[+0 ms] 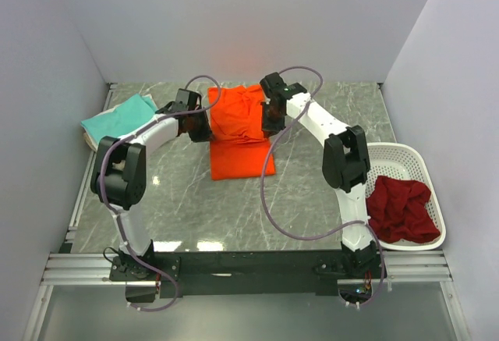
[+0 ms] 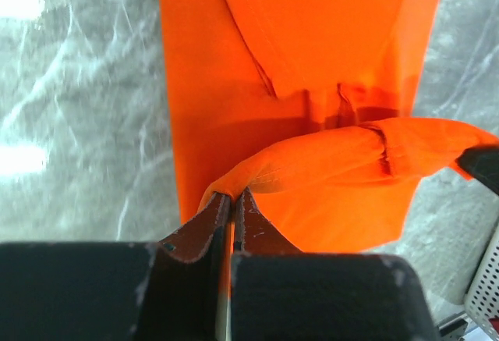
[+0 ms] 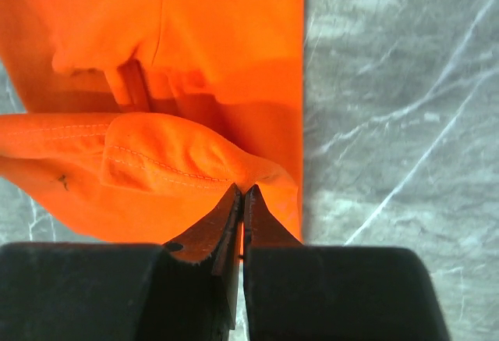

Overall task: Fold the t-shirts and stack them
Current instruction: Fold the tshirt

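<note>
The orange t-shirt point(image 1: 240, 134) lies partly folded in the middle of the marble table, the edge of its upper layer lifted across the middle. My left gripper point(image 1: 199, 126) is shut on the shirt's left corner point(image 2: 234, 181). My right gripper point(image 1: 271, 118) is shut on its right corner point(image 3: 257, 177). Both hold the lifted edge over the flat lower half point(image 2: 226, 115), also in the right wrist view point(image 3: 234, 37). A folded teal t-shirt point(image 1: 118, 118) rests on a cream one at the far left. A dark red t-shirt point(image 1: 401, 207) lies crumpled in the basket.
The white perforated basket point(image 1: 413, 158) stands at the right edge, beside the right arm. Grey walls close in the table on the left, far and right sides. Purple cables loop over both arms.
</note>
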Robot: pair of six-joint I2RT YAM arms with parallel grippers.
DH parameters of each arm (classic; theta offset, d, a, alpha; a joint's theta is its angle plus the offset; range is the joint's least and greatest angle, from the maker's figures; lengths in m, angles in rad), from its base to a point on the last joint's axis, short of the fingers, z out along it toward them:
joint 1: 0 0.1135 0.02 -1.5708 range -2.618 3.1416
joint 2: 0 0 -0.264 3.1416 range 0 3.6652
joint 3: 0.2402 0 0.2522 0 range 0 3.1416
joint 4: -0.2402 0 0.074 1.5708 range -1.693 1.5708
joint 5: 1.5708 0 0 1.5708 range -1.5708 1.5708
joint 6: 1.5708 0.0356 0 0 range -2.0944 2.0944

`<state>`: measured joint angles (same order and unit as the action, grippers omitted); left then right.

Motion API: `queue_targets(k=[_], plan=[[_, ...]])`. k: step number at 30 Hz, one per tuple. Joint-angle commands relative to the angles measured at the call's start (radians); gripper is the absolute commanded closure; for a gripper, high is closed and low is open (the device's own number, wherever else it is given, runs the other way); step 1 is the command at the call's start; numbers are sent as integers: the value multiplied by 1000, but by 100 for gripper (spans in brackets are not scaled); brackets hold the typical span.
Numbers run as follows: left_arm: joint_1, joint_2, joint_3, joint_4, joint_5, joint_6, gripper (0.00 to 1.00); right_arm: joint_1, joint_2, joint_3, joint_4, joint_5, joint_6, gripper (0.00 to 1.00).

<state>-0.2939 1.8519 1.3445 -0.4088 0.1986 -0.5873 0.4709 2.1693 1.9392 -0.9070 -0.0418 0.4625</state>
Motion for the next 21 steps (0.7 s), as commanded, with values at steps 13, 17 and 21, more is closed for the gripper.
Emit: queue_targets(k=[13, 17, 21], plan=[[42, 145, 145, 76, 74, 73, 93, -41, 110, 182, -50, -32, -31, 96], [68, 122, 153, 70, 50, 52, 50, -51, 116, 253, -81, -52, -38, 53], [82, 50, 148, 53, 39, 63, 24, -58, 78, 294, -90, -67, -35, 41]])
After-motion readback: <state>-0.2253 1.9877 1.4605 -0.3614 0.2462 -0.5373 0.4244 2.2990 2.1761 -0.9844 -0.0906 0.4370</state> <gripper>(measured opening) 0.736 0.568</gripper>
